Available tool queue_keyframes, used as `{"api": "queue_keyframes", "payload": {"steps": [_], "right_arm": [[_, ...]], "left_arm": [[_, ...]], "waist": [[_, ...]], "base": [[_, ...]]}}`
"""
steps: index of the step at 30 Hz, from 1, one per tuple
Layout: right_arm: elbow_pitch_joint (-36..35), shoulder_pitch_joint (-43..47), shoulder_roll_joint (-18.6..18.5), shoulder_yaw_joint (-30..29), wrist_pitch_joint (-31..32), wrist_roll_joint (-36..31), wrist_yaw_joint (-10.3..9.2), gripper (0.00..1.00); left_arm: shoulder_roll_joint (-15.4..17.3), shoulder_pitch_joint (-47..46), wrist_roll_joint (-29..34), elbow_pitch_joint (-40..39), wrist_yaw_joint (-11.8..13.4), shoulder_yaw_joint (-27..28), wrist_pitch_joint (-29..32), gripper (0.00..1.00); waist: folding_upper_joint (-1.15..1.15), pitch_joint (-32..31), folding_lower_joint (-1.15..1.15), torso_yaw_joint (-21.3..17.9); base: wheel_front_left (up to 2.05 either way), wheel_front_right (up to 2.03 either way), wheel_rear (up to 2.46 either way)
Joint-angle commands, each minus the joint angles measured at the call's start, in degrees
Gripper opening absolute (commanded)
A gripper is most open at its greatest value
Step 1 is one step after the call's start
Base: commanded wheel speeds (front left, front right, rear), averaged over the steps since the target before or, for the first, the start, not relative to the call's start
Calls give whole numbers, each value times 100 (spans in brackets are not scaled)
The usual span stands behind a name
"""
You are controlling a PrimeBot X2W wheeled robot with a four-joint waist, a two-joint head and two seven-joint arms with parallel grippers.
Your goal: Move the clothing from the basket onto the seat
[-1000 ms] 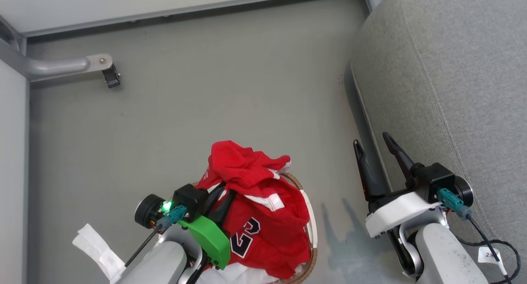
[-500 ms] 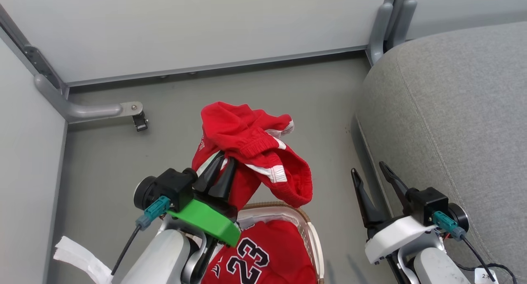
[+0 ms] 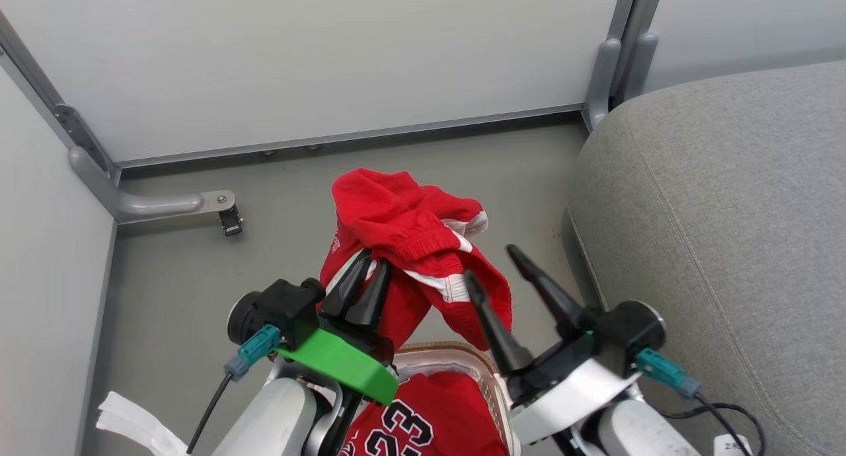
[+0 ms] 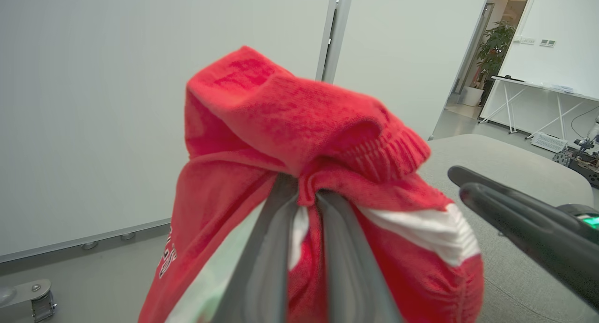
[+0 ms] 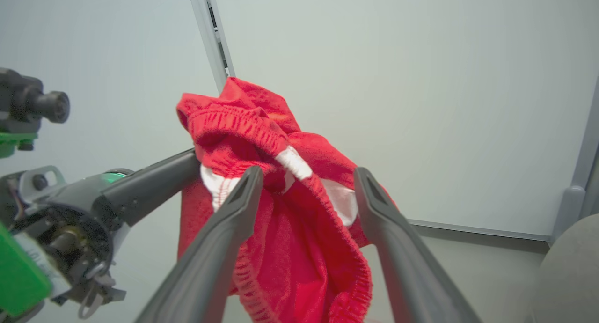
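Grey floor (image 3: 185, 284), shorts (image 3: 410, 225) pinched in left gripper (image 3: 374, 261)

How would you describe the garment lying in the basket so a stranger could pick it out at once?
Start at the big grey seat on the robot's right; beside it stands the white basket with a brown rim. The jersey lies inside it, red like the shorts held above by the left gripper, but marked with a black, white-outlined 23.

Illumination is bright, even and diffuse; the floor (image 3: 515, 178) carries only faint shadows. Wrist views lean verticals toward the edges. In the left wrist view, near fingers (image 4: 264, 267) are soft.
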Motion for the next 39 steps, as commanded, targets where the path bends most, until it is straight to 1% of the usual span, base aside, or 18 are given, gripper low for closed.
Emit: {"api": "queue_keyframes", "payload": {"steps": [1, 4, 6, 10, 15, 16, 17, 18, 19, 26, 30, 31, 33, 36, 39], "right_arm": [[-36, -66, -30, 163, -12, 34, -4, 100], [125, -220, -27, 493, -12, 61, -4, 100], [351, -333, -28, 692, -12, 99, -4, 100], [887, -526, -24, 845, -12, 64, -4, 100], [1154, -772, -24, 987, -12, 105, -4, 100], [1195, -832, -25, 1020, -12, 109, -4, 75], [1229, -874, -27, 1038, -12, 122, -4, 33], [1252, -911, -28, 1051, -12, 130, -4, 15], [1295, -944, -26, 1069, -12, 150, -4, 0], [1323, -1066, -27, 981, -12, 183, -4, 0], [1215, -1014, -26, 877, -12, 102, -4, 0], [1171, -984, -26, 839, -12, 105, -4, 0], [1099, -932, -28, 763, -12, 74, -4, 0], [1006, -885, -26, 654, -12, 37, -4, 0], [875, -859, -26, 555, -12, 4, -4, 0]], "left_arm": [[-3, 67, -28, 9, -14, -3, -5, 0], [-8, 30, -71, 28, -14, -46, -5, 0], [-19, 3, -92, 30, -14, -98, -5, 0], [-35, -43, -129, 5, -14, -174, -5, 0], [-38, -68, -103, -88, -14, -250, -5, 0], [-39, -56, -98, -92, -14, -282, -5, 0], [-43, -48, -94, -93, -14, -300, -5, 0], [-49, -46, -88, -96, -14, -314, -5, 0], [-57, -41, -96, -87, -14, -350, -5, 0], [-71, -101, -189, -65, -14, -445, -5, 0], [-54, -97, -87, -84, -14, -333, -5, 0], [-51, -79, -65, -62, -14, -317, -5, 27], [-50, -55, -20, -61, -14, -248, -5, 100], [-25, -10, 112, -54, -14, -135, -5, 100], [12, 32, 239, -114, -14, 14, -5, 100]], "waist": [[0, 18, 0, 35], [0, 33, 0, 97], [0, 40, 0, 149], [0, 54, 0, 241], [0, 98, 0, 336], [0, 106, 0, 352], [0, 116, 0, 366], [0, 123, 0, 378], [0, 132, 0, 390], [0, 193, 0, 412], [0, 222, 0, 306], [0, 230, 0, 253], [0, 248, 0, 123], [0, 287, 0, -137], [0, 355, 0, -525]], "base": [[0, 0, 0], [0, 0, 0], [0, 0, 0], [0, 0, 0], [0, 0, 0], [0, 0, 0], [0, 0, 0], [0, 0, 0], [0, 0, 0], [0, 0, 0], [0, 0, 0], [0, 0, 0], [0, 0, 0], [0, 0, 0], [0, 0, 0]]}}
